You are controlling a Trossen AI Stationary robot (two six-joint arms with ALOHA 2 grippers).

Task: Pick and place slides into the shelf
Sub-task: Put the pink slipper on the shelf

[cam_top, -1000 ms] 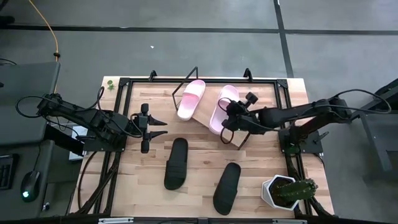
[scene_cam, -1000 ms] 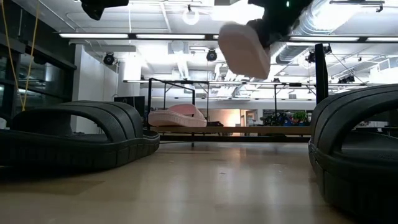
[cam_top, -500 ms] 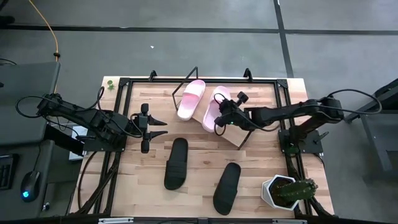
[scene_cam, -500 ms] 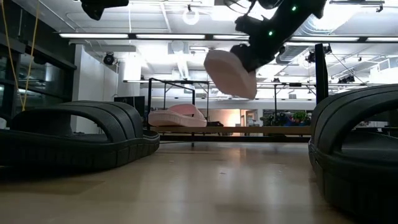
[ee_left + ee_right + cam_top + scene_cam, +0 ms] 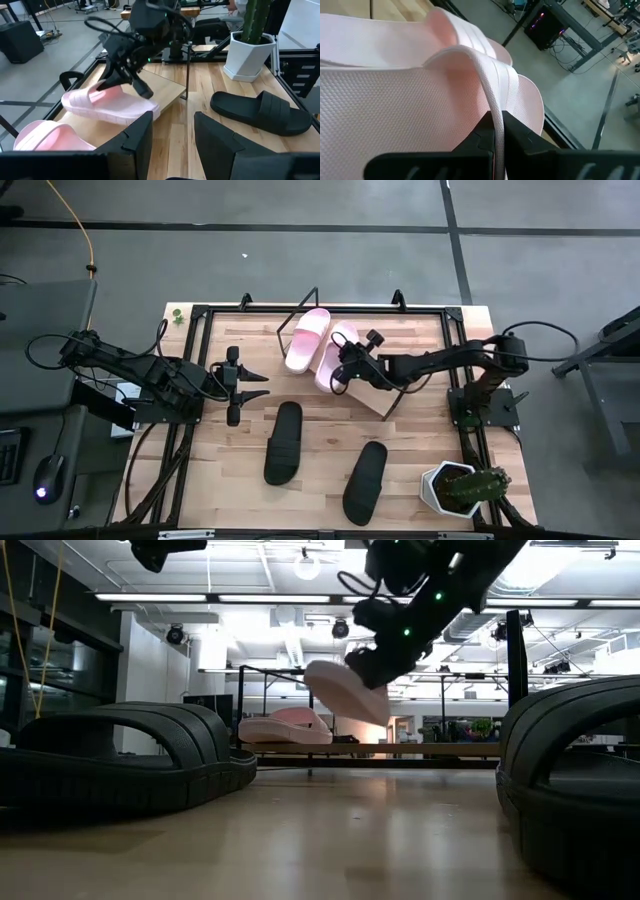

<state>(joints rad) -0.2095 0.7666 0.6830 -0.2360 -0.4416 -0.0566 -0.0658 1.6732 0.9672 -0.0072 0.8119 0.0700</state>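
Observation:
My right gripper [image 5: 346, 370] is shut on a pale pink slide [image 5: 335, 355] and holds it over the tilted light-wood shelf [image 5: 378, 392], right beside the other pink slide [image 5: 307, 338], which lies on the shelf board. In the low view the held slide [image 5: 345, 690] hangs above the board. Two black slides [image 5: 283, 442] [image 5: 365, 480] lie soles down on the tabletop nearer the near edge. My left gripper [image 5: 250, 385] waits open at the table's left, pointing toward the shelf. My right gripper pinches the held slide's broad strap at its edge [image 5: 495, 112], with one finger on either side of the strap wall. The fingers [image 5: 142, 87] come from the table's right, slanting down. The slide is lifted clear of the shelf and tilted, one end lower.
A potted cactus in a white pot [image 5: 455, 488] stands at the near right corner. A black metal frame [image 5: 200, 315] runs round the tabletop. The shelf's thin wire legs [image 5: 312, 292] rise at the far side. Bare wood lies between the shelf and the black slides.
My right gripper has carried the pink slide toward the table's left and down, from over the shelf's right part to just beside the other pink slide. The slide has sunk nearer the board and tipped flatter. The left arm has kept still.

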